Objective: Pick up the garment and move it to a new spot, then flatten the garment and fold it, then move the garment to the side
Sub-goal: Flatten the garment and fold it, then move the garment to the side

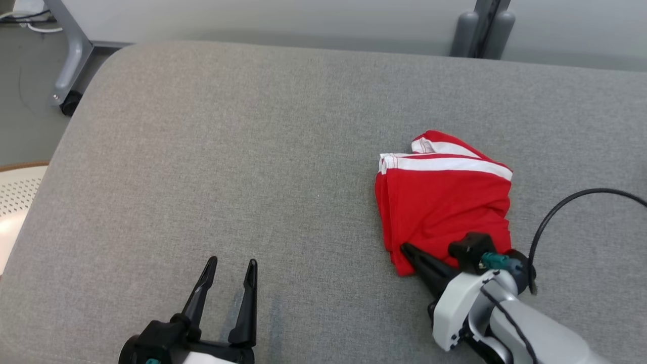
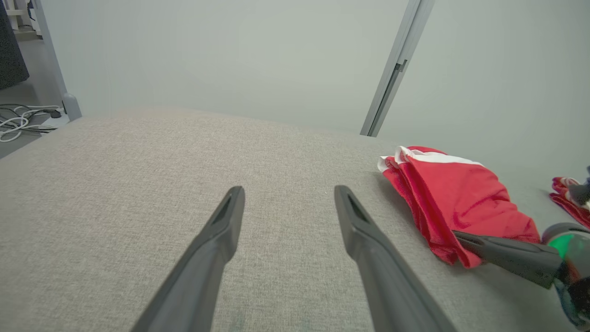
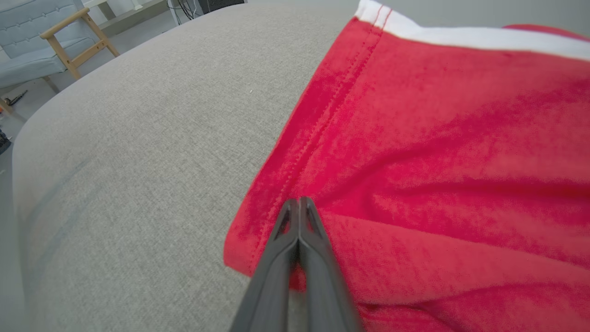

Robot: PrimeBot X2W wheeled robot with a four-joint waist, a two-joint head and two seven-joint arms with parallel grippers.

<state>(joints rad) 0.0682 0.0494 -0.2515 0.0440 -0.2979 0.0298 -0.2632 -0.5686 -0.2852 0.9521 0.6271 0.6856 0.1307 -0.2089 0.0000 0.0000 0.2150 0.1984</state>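
Observation:
A red garment (image 1: 445,202) with white stripes lies bunched and partly folded on the right of the grey cushion (image 1: 252,151). My right gripper (image 1: 406,248) is at the garment's near left corner, fingers pressed together on the red cloth (image 3: 438,138); the right wrist view shows the tips (image 3: 299,203) pinching the hem. My left gripper (image 1: 231,263) stands open over bare cushion at the lower left, well apart from the garment. In the left wrist view its fingers (image 2: 288,191) spread wide, with the garment (image 2: 451,193) and the right gripper's dark finger (image 2: 502,253) off to the right.
The cushion's rounded left edge drops to the floor near a grey metal leg (image 1: 71,55) and a pale perforated seat (image 1: 15,197). A grey post (image 1: 480,25) stands behind. A black cable (image 1: 556,212) loops over my right wrist. A wooden armchair (image 3: 46,41) sits further off.

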